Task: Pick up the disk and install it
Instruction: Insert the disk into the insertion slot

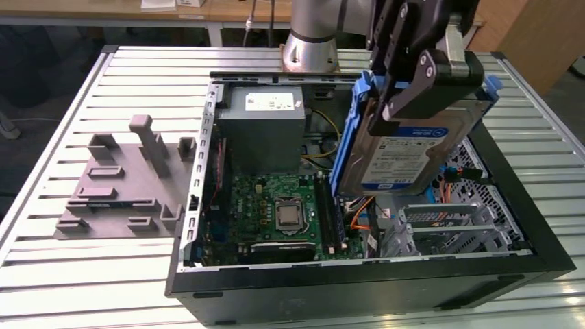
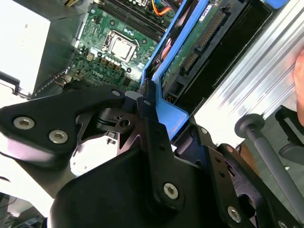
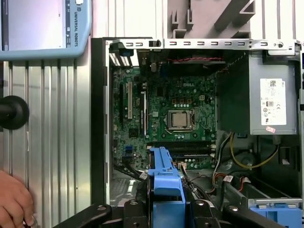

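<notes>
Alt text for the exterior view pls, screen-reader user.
The arm's end effector grips a disk in blue rails, held tilted above the open computer case. The case lies on a slatted metal table with its motherboard exposed; a grey fixture sits beside it at the exterior view's left.

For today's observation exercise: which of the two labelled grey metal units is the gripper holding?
The disk, tilted and framed by blue rails, raised over the case; the bigger grey box sits mounted inside it.

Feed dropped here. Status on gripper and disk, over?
Gripper shut on disk. Disk tilted over open case, not yet seated. Person's hand beside case.
</notes>
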### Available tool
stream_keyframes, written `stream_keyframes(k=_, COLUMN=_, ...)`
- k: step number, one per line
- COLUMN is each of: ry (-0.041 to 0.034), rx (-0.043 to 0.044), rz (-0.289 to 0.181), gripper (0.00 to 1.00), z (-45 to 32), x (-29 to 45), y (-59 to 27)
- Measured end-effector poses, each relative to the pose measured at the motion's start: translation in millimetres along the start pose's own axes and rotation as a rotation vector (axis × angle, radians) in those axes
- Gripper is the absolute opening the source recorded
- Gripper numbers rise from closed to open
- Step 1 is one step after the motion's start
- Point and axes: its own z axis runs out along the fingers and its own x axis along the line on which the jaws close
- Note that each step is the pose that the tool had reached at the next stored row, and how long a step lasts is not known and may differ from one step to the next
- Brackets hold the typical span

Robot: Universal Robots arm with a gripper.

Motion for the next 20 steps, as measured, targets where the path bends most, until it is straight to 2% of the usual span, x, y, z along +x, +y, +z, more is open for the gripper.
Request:
stream_keyframes(k=8, ry=0.0, rx=0.0, rz=0.0, gripper=0.36, z=1.8, x=10.6, y=-7.1)
stream_keyframes(k=14, ry=0.0001, rx=0.0, rz=0.0, gripper=0.36, z=2.9, x=11.0, y=-18.0)
stream_keyframes(k=20, ry=0.0002, rx=0.0003, rz=0.0, gripper=0.36, z=6.0, x=13.4, y=-20.0)
